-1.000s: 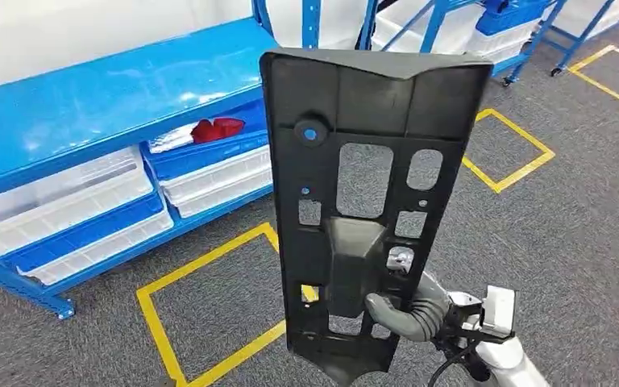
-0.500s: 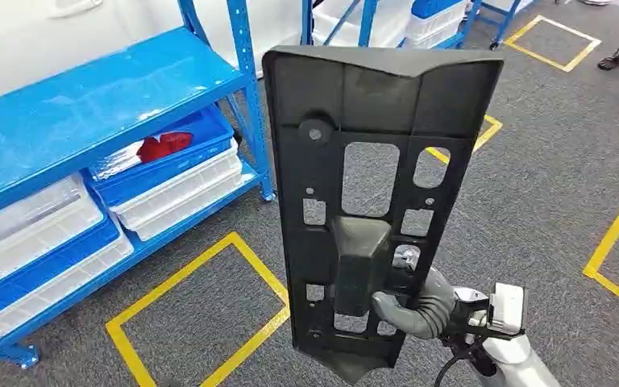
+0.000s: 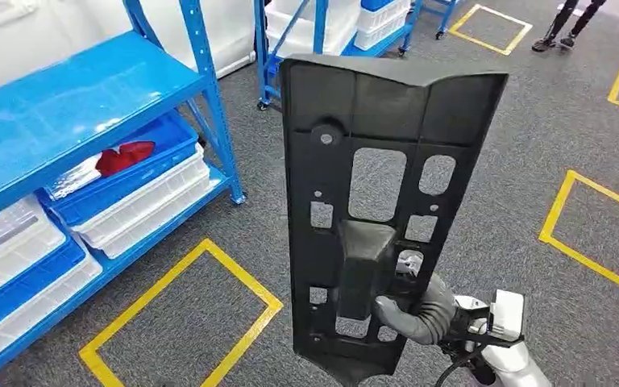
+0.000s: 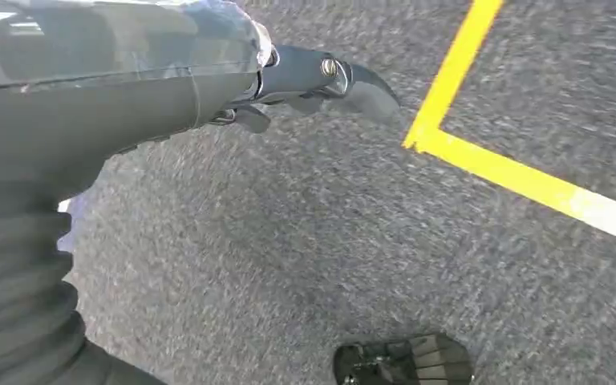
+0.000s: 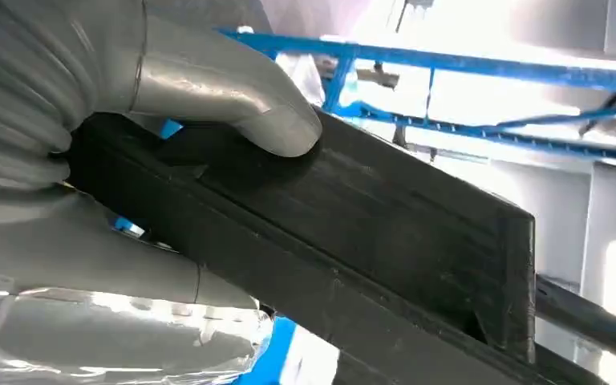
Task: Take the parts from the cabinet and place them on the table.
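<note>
Black moulded-plastic panel (image 3: 379, 210) with cut-out windows, stiff and seemingly light but tall and top-heavy, stands upright at twelve o'clock, the right hand (image 3: 419, 310) clasping its lower part, a sound low hold, while the left hand (image 4: 321, 80) hangs with fingers apart, holding nothing.

High head view down over floor (image 3: 532, 177); both wrist views close, right sharing the black panel (image 3: 387, 201).
</note>
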### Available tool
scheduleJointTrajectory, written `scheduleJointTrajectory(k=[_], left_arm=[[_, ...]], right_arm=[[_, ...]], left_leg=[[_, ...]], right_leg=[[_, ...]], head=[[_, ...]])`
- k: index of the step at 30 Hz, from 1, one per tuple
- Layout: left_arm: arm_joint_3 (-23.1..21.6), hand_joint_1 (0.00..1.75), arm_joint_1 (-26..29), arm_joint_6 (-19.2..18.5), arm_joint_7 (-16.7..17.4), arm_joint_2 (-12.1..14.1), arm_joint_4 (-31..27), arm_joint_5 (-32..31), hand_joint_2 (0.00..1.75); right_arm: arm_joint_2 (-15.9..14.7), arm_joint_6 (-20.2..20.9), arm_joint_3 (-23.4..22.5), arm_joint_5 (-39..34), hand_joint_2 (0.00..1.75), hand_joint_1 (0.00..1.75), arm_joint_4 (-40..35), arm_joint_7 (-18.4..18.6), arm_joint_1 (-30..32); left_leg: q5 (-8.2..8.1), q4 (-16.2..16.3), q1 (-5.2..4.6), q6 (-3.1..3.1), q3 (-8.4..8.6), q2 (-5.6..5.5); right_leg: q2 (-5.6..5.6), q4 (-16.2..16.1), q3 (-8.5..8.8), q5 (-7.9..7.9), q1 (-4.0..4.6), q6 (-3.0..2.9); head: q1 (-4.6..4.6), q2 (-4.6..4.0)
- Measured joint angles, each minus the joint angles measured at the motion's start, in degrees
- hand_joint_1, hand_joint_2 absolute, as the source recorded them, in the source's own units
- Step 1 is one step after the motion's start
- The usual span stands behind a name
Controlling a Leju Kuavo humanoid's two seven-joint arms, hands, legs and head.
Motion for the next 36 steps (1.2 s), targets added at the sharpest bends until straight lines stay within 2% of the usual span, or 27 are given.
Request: scheduleJointTrajectory(k=[1, 2, 4, 5, 6, 7, 9, 10, 11, 12, 14, 15, 16, 19, 20, 21, 22, 23, 25, 26, 27, 28, 29, 30, 31, 35, 36], left_arm=[[0.0, 0.00, 0.0, 0.0, 0.0, -0.1, 0.0, 0.0, 1.75], [0.0, 0.00, -0.1, 0.0, 0.0, -0.1, 0.0, 0.0, 1.75], [0.0, 0.00, -0.2, 0.0, 0.0, -0.2, 0.0, 0.0, 1.75], [0.0, 0.00, -0.4, 0.1, 0.0, -0.3, 0.0, 0.0, 1.75], [0.0, 0.00, -0.5, 0.2, 0.1, -0.3, 0.0, 0.0, 1.75], [0.0, 0.00, -0.5, 0.3, 0.1, -0.3, 0.0, 0.0, 1.75], [0.0, 0.00, -0.2, 0.3, 0.4, -0.3, 0.0, -0.1, 1.75], [0.0, 0.00, -0.1, 0.3, 0.5, -0.3, 0.0, -0.2, 1.75], [0.0, 0.00, 0.0, 0.3, 0.7, -0.3, 0.0, -0.2, 1.75], [0.0, 0.00, 0.1, 0.3, 0.8, -0.3, 0.0, -0.3, 1.75], [0.0, 0.00, 0.0, 0.3, 0.8, -0.3, 0.0, -0.4, 1.75], [0.0, 0.00, 0.0, 0.3, 0.8, -0.2, 0.0, -0.4, 1.75], [0.0, 0.00, 0.1, 0.3, 0.8, -0.2, 0.0, -0.4, 1.75], [-0.1, 0.00, 0.0, 0.4, 0.9, -0.2, 0.0, -0.6, 1.75], [-0.1, 0.00, -0.1, 0.4, 0.9, -0.2, 0.0, -0.6, 1.75], [-0.1, 0.00, -0.2, 0.4, 0.9, -0.3, 0.0, -0.6, 1.75], [-0.2, 0.00, -0.3, 0.4, 0.8, -0.3, 0.0, -0.6, 1.75], [-0.2, 0.00, -0.2, 0.4, 0.8, -0.3, 0.0, -0.6, 1.75], [-0.3, 0.00, 0.1, 0.4, 0.9, -0.2, 0.0, -0.8, 1.75], [-0.3, 0.00, 0.1, 0.4, 0.9, -0.2, 0.0, -0.8, 1.75], [-0.3, 0.00, 0.1, 0.4, 0.9, -0.2, 0.0, -0.8, 1.75], [-0.4, 0.00, 0.1, 0.4, 0.8, -0.2, 0.0, -0.9, 1.75], [-0.4, 0.00, 0.1, 0.4, 0.8, -0.2, 0.0, -0.9, 1.75], [-0.4, 0.00, 0.1, 0.4, 0.8, -0.3, 0.0, -0.9, 1.75], [-0.5, 0.00, 0.1, 0.4, 0.8, -0.3, 0.0, -0.9, 1.75], [-0.5, 0.00, -0.1, 0.5, 0.8, -0.4, 0.0, -0.9, 1.75], [-0.5, 0.00, -0.2, 0.5, 0.8, -0.4, 0.0, -0.9, 1.75]], right_arm=[[0.0, 0.0, 0.0, 0.0, 1.75, 1.69, -0.1, 0.1, 0.0], [0.0, 0.0, -0.1, 0.0, 1.75, 1.69, -0.3, 0.1, 0.1], [0.0, 0.1, -0.5, 0.0, 1.75, 1.69, -0.4, 0.1, 0.6], [0.0, 0.3, -0.7, 0.0, 1.75, 1.69, -0.5, 0.1, 0.8], [0.0, 0.5, -1.0, 0.0, 1.75, 1.69, -0.7, 0.1, 0.9], [0.0, 0.7, -1.0, 0.0, 1.75, 1.69, -0.7, 0.1, 0.8], [0.0, 0.9, -1.2, 0.0, 1.75, 1.69, -0.7, 0.1, 0.9], [0.0, 0.9, -1.2, 0.0, 1.75, 1.69, -0.7, 0.0, 1.1], [0.0, 0.9, -1.3, 0.0, 1.75, 1.69, -0.7, 0.0, 1.3], [0.0, 0.8, -1.4, 0.0, 1.75, 1.69, -0.7, 0.0, 1.5], [0.0, 0.7, -1.4, 0.0, 1.75, 1.69, -1.0, 0.0, 1.8], [0.0, 0.6, -1.4, 0.1, 1.75, 1.69, -1.2, 0.0, 1.9], [0.1, 0.5, -1.4, 0.2, 1.75, 1.69, -1.4, -0.1, 1.9], [0.1, 0.1, -1.6, 0.6, 1.75, 1.69, -1.9, 0.0, 2.7], [0.1, 0.0, -1.8, 0.7, 1.75, 1.69, -2.2, 0.0, 2.9], [0.1, -0.1, -2.0, 0.7, 1.75, 1.69, -2.3, 0.0, 3.2], [0.1, -0.1, -2.2, 0.7, 1.75, 1.69, -2.5, 0.0, 3.1], [0.2, -0.1, -2.3, 0.7, 1.75, 1.69, -2.6, 0.0, 3.0], [0.3, -0.1, -2.3, 0.7, 1.75, 1.69, -2.6, 0.0, 3.5], [0.3, -0.1, -2.4, 0.7, 1.75, 1.69, -2.6, 0.0, 4.0], [0.3, -0.1, -2.6, 0.7, 1.75, 1.69, -2.8, -0.1, 4.8], [0.3, -0.1, -2.9, 0.8, 1.75, 1.69, -3.0, -0.2, 5.2], [0.3, -0.1, -3.1, 0.8, 1.75, 1.69, -3.2, -0.2, 5.4], [0.3, -0.1, -3.3, 0.8, 1.75, 1.69, -3.5, -0.3, 5.5], [0.3, -0.1, -3.5, 0.8, 1.75, 1.69, -3.7, -0.3, 5.5], [0.2, -0.1, -4.0, 0.8, 1.75, 1.69, -4.1, -0.4, 6.0], [0.2, -0.1, -4.1, 0.8, 1.75, 1.69, -4.3, -0.4, 6.2]], left_leg=[[-0.23, 0.1, -0.44, -0.37, -0.04, 0.36], [-0.28, 0.1, -0.37, -0.62, 0.01, 0.67], [-0.33, -0.3, -0.32, -1.10, 0.36, 1.74], [-0.63, -0.3, -0.57, -1.60, 0.60, 1.90], [-1.51, 0.7, -0.22, -1.84, 0.39, -0.36], [-3.27, 3.4, -0.15, -1.90, -0.84, -2.15], [-7.64, 13.0, -0.13, -2.12, -5.37, -3.36], [-8.68, 16.8, -0.13, -2.25, -7.38, -3.44], [-8.20, 18.0, -0.10, -2.32, -8.20, -3.45], [-6.30, 16.2, -0.03, -2.36, -7.69, -3.48], [-0.82, 7.5, 0.20, -2.37, -4.06, -4.03], [1.41, 2.5, 0.51, -2.30, -2.02, -6.08], [0.36, 1.0, 0.56, -2.12, -1.36, -7.73], [0.32, 1.1, 0.12, -1.01, -1.34, -6.55], [0.62, 0.6, 0.27, -0.54, -1.20, -6.03], [0.91, 0.2, 0.47, -0.10, -0.95, -5.24], [0.95, 0.0, 0.42, 0.26, -0.86, -4.79], [0.94, 0.0, 0.30, 0.40, -0.89, -4.15], [0.79, 0.0, 0.03, 0.59, -0.94, -2.79], [0.74, 0.0, -0.02, 0.62, -0.96, -2.18], [0.64, 0.0, -0.07, 0.62, -0.90, -1.59], [0.53, 0.0, -0.13, 0.56, -0.80, -1.02], [0.42, 0.0, -0.16, 0.42, -0.60, -0.45], [0.27, 0.0, -0.21, 0.29, -0.38, 0.04], [0.12, 0.0, -0.44, 0.05, -0.28, 0.54], [-0.20, -0.5, -0.42, -1.24, 0.39, 2.72], [-0.77, -0.1, -0.33, -1.55, 0.34, 2.26]], right_leg=[[-0.46, -0.3, 0.15, -0.18, 0.60, -0.52], [0.41, -0.3, -0.05, -0.13, 0.64, -0.79], [1.41, -0.2, -0.25, -0.19, 0.77, -1.21], [2.02, -1.0, 0.22, 0.19, 0.33, -1.72], [2.40, -1.5, 0.52, 0.41, 0.11, -1.96], [2.78, -1.6, 0.56, 0.46, -0.05, -2.26], [3.98, -1.6, 0.55, 0.41, -0.03, -2.49], [4.69, -1.5, 0.55, 0.40, -0.02, -2.50], [5.41, -1.4, 0.59, 0.40, -0.04, -2.50], [6.11, -1.3, 0.66, 0.36, -0.09, -2.46], [7.57, -0.9, 0.78, 0.10, -0.25, -2.08], [8.24, -0.5, 0.63, -0.16, -0.30, -1.75], [8.85, 0.2, 0.20, -0.37, 0.08, -1.37], [10.30, -0.1, -0.41, 0.12, -0.50, -0.21], [10.78, -0.1, -0.44, 0.17, -0.48, 0.18], [9.48, 0.5, -0.48, -0.31, -0.59, 0.27], [6.70, 2.8, -1.67, -2.00, -0.31, 0.52], [5.25, 6.8, -3.61, -4.15, -0.36, 0.81], [4.06, 15.3, -7.80, -7.61, -0.64, 1.14], [3.87, 17.3, -8.75, -7.87, -0.73, 1.19], [3.71, 16.2, -8.13, -6.67, -0.75, 1.14], [3.51, 12.5, -6.13, -4.56, -0.72, 0.96], [2.88, 7.0, -3.11, -2.13, -0.57, 0.62], [1.23, 1.8, -0.14, -0.27, -0.25, 0.10], [-0.86, -0.2, 0.81, -1.23, 0.53, -0.62], [1.58, -0.9, 0.55, -0.67, 0.84, -1.59], [2.16, -1.7, 1.22, -0.18, -0.14, -2.01]], head=[[0.00, -0.02], [0.00, -0.02], [0.00, -0.02], [0.00, -0.02], [0.00, -0.02], [0.00, 0.00], [0.00, 0.00], [0.00, -0.02], [0.00, 0.00], [0.00, -0.02], [0.00, 0.00], [0.00, 0.00], [0.00, -0.02], [0.00, -0.02], [0.00, 0.00], [0.00, -0.02], [0.00, -0.02], [0.00, 0.00], [0.00, 0.00], [0.00, 0.00], [0.00, 0.00], [0.00, 0.00], [0.00, -0.02], [0.00, -0.02], [0.00, -0.02], [0.00, 0.00], [-0.02, -0.02]])
